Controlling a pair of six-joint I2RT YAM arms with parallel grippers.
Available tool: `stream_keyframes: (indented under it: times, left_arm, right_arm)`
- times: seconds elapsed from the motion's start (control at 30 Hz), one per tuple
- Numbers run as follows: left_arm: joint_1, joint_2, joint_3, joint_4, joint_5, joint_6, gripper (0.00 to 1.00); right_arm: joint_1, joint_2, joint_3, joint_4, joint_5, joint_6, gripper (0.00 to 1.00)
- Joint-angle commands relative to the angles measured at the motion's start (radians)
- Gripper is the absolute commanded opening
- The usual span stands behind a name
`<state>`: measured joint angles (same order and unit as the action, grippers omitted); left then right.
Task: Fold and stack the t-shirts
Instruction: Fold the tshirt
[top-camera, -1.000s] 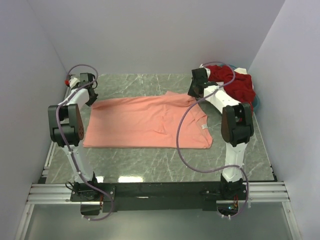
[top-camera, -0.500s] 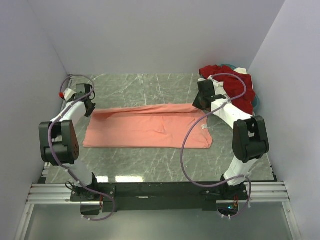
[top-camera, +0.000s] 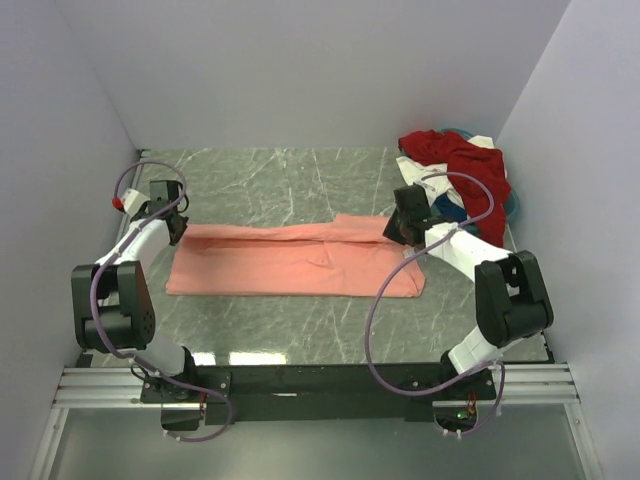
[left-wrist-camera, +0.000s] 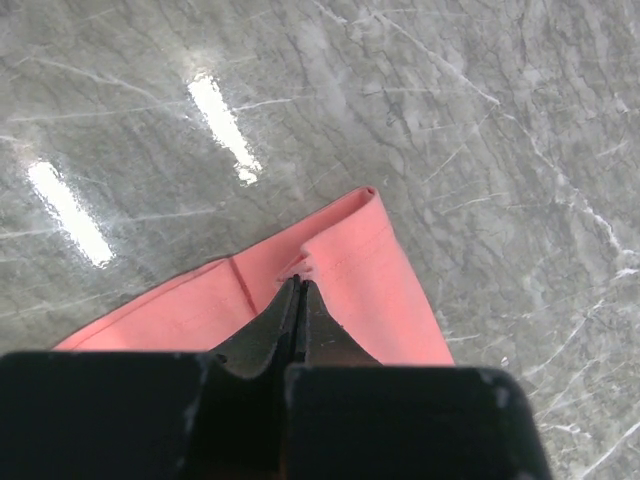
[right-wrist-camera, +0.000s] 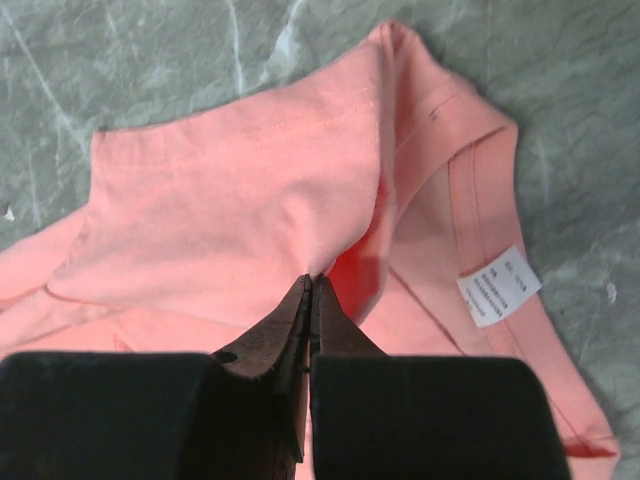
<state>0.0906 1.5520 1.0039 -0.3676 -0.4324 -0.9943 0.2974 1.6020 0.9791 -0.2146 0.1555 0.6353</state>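
The right wrist view shows the neck label (right-wrist-camera: 498, 285) most clearly. The left gripper (left-wrist-camera: 298, 285) and right gripper (right-wrist-camera: 310, 282) each clamp the salmon-pink t-shirt (top-camera: 290, 260), which lies centrally on the table (top-camera: 300, 180). Its far edge is now carried nearer than before.

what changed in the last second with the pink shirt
The left gripper and right gripper, both shut on the salmon-pink t-shirt at its far edge, drew that edge toward the arms' bases, folding the shirt into a narrower band. Neither let go. The shirt's near hem and the dark red t-shirt at far right stayed put.
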Motion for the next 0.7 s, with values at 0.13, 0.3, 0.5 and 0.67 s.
stream_keyframes:
  times: [0.13, 0.3, 0.5, 0.67]
  left_arm:
    - [0.005, -0.069, -0.062, 0.041, -0.031, -0.023, 0.01]
    - [0.009, -0.086, -0.096, 0.059, -0.035, -0.015, 0.01]
    - [0.009, -0.115, -0.16, 0.104, -0.022, -0.009, 0.03]
    - [0.011, -0.115, -0.18, 0.122, -0.003, 0.0, 0.08]
  right_arm:
    - [0.013, -0.091, -0.075, 0.061, 0.015, 0.023, 0.0]
    - [0.014, -0.12, -0.125, 0.086, -0.025, 0.029, 0.0]
    - [0.013, -0.132, -0.178, 0.109, -0.056, 0.032, 0.01]
    - [0.014, -0.165, -0.204, 0.119, -0.065, 0.029, 0.2]
